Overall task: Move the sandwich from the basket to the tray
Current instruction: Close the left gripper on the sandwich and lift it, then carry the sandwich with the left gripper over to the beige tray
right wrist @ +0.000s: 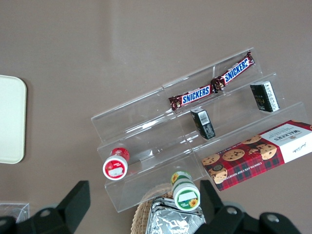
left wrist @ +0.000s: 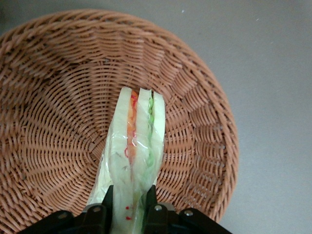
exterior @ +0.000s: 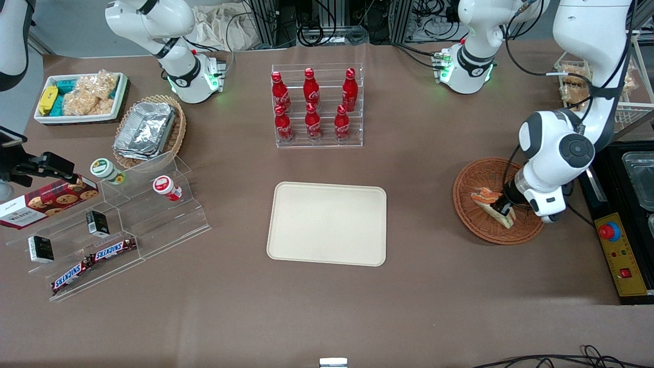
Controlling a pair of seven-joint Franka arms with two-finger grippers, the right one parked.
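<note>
We have the left gripper (exterior: 503, 208) down inside the reddish-brown basket (exterior: 472, 179), fingers (left wrist: 107, 204) closed on the sandwich (exterior: 491, 200). In the wrist view both pads press the wrapped wedge from either side at its wide end; the narrow end points away from the gripper, toward the basket rim (left wrist: 214, 97). Filling layers show edge-on: orange and red on one side, green on the other, pale bread between.

From the front, we see the sandwich (left wrist: 136, 156) over the middle of the basket, tilted. We cannot tell whether it is touching the weave or just clear of it.

Basket sits on the brown table (exterior: 327, 306) toward the working arm's end. The cream tray (exterior: 327, 225) lies flat near the table centre, well apart from the basket, nothing on it.

Other items: acrylic rack with six red cola bottles (exterior: 311, 105), farther from the front camera than the tray. Toward the parked arm's end: stepped acrylic shelf (exterior: 127, 225) with Snickers bars (exterior: 94, 260), small jars and a cookie box (exterior: 46, 202); tan basket with foil containers (exterior: 145, 130); white bin of snack packets (exterior: 82, 97).
</note>
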